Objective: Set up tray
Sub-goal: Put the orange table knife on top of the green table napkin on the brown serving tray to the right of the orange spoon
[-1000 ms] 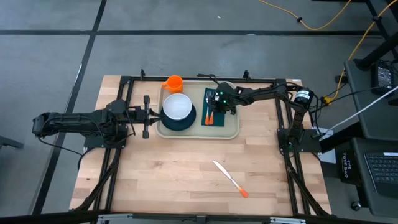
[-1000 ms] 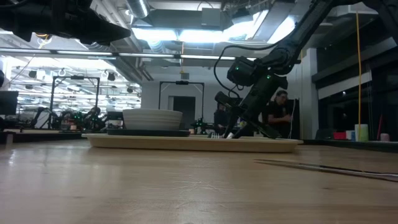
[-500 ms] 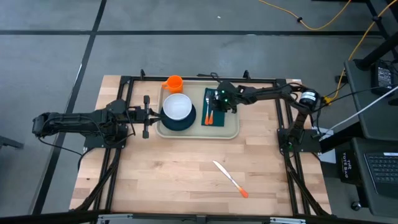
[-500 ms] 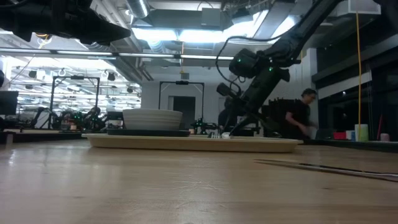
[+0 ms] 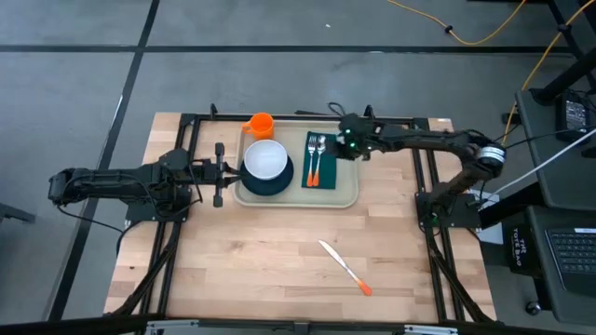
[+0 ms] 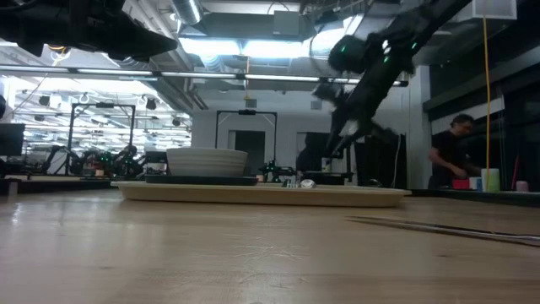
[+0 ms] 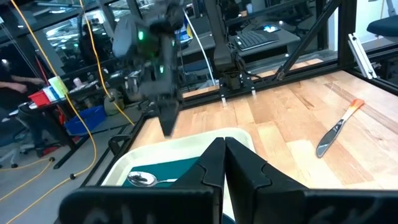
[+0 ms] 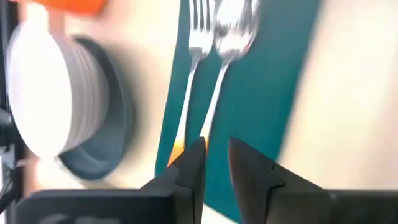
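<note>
The large cream rectangular plastic tray (image 5: 296, 194) with rounded corners and a raised rim lies on the pale wooden plank table (image 5: 279, 261), near its far edge. Everything else is placed from that tray. On its left half sits a dark round plate (image 5: 270, 181) with a white glossy bowl (image 5: 265, 160) stacked inside it. On its right half lies a dark green rectangular napkin (image 5: 321, 160), flat and matte, and on the napkin a shiny metal fork (image 8: 193, 43) and a shiny metal spoon (image 8: 233, 31) lie side by side, both with orange handles. An orange plastic cup (image 5: 260, 125) stands at the tray's far left corner, just inside the rim. An orange-handled metal knife (image 5: 343, 267) lies well apart from the tray, nearer the table's front.

The right gripper (image 5: 346, 141) hangs above the tray's far right corner, clear of the napkin; its jaws stand slightly apart and hold nothing. The left gripper (image 5: 220, 173) waits just beside the tray's left rim, jaws pressed together, empty.
</note>
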Tool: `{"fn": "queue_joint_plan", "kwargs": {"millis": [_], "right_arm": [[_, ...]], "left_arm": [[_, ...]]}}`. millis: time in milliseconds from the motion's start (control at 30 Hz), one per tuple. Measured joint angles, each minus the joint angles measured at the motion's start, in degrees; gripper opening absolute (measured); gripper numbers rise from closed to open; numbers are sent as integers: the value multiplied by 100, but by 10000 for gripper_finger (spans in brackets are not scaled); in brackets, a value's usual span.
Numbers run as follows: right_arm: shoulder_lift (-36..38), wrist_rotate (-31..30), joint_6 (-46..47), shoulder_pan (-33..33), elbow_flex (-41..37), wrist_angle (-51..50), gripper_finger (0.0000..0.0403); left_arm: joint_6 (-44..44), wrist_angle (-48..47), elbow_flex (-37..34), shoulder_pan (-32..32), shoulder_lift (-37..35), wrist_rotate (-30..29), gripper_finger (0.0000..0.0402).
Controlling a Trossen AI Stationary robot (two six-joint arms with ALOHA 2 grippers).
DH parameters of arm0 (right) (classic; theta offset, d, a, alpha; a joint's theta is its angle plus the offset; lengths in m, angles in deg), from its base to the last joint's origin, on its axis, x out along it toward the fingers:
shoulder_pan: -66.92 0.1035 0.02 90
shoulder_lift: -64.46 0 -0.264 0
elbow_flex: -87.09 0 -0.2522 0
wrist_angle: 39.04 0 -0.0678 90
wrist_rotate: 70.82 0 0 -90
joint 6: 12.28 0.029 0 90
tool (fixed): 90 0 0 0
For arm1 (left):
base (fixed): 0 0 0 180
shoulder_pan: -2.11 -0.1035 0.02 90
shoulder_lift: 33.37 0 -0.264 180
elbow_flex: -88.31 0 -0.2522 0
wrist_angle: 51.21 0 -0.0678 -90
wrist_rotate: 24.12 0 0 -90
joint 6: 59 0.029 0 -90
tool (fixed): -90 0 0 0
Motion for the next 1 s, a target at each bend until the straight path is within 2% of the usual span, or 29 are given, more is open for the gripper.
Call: {"fn": "queue_joint_plan", "kwargs": {"millis": [167,267,400,600,667,833,1000], "right_arm": [[1000,-1174,-556,344,2,-607,74],[1470,-1959,-898,808,4,-929,74],[1698,-2875,-1138,1557,2,-1285,74],[1517,-3221,-1344,2671,-1,-1299,74],[1454,-3552,-1338,3105,-102,-1168,74],[1411,-4277,-880,4156,-766,-147,74],[1365,-4546,-477,5095,-1016,418,74]], "left_arm": [[6,2,2,2,0,0,6],[6,55,1,1,-1,-2,8],[8,55,2,2,-2,-2,6],[-9,50,2,1,0,0,4],[-123,50,2,1,0,2,6],[-250,51,2,-1,-2,244,2],[-204,73,2,153,52,411,2]]}}
